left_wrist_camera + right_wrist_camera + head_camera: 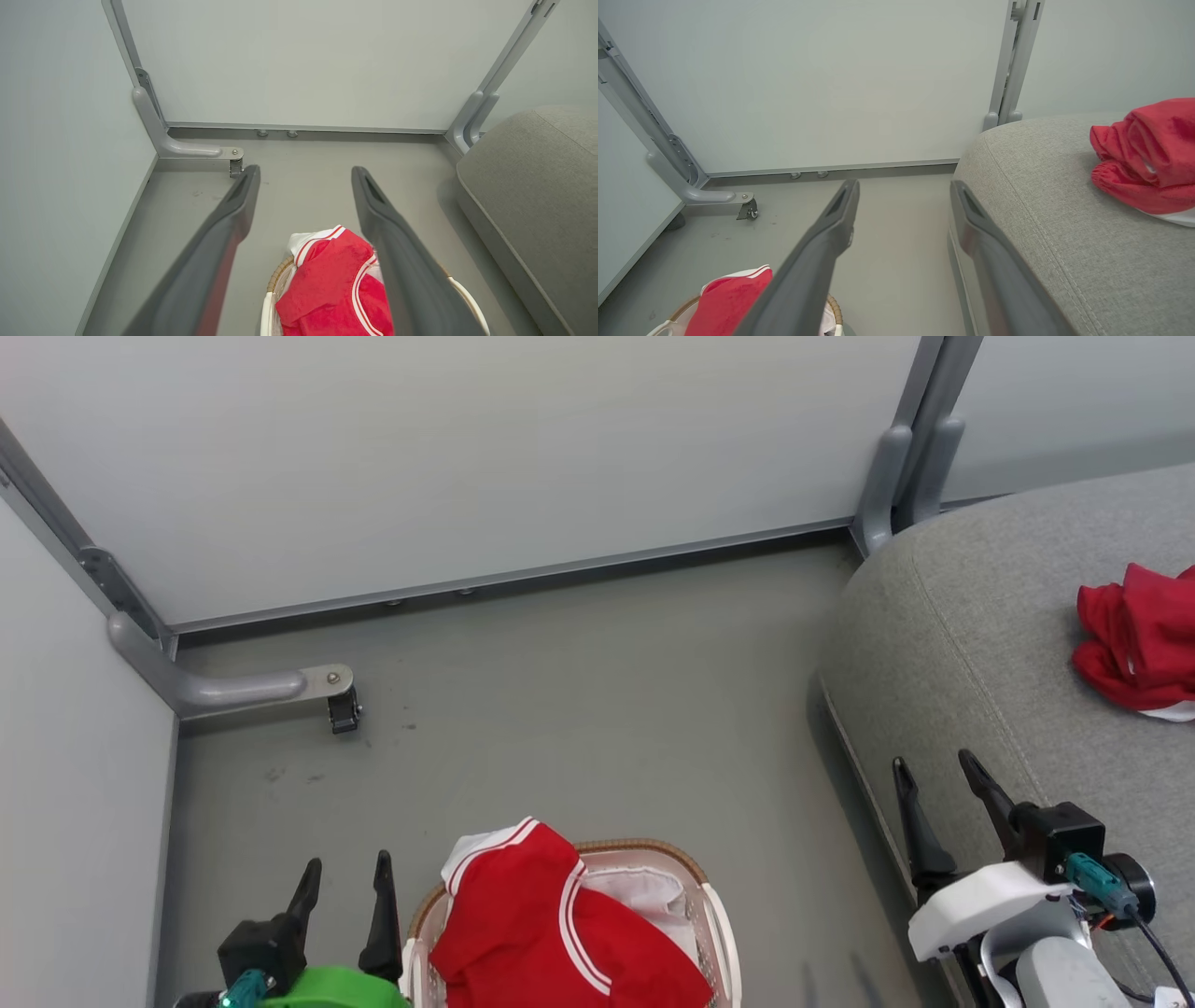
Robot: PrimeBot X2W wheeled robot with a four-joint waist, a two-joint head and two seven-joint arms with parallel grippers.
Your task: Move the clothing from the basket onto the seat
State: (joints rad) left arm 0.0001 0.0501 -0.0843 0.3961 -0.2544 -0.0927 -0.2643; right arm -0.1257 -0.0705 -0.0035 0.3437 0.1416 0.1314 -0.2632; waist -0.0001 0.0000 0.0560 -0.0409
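Left fingers (pixel 382 917) and right fingers (pixel 919 838) spread open, empty, red clothing (pixel 551 924) heaped in basket (pixel 724 933), second red garment (pixel 1139 635) on seat (pixel 980 644).

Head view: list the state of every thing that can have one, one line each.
clothing: heaped in the basket, one edge draped over the rim, not gripped.
basket: upright on the floor, holding the clothing.
second red garment: bunched up on the seat.
seat: bearing that garment.
left gripper: open, empty, beside the basket.
right gripper: open, empty, by the seat's edge.
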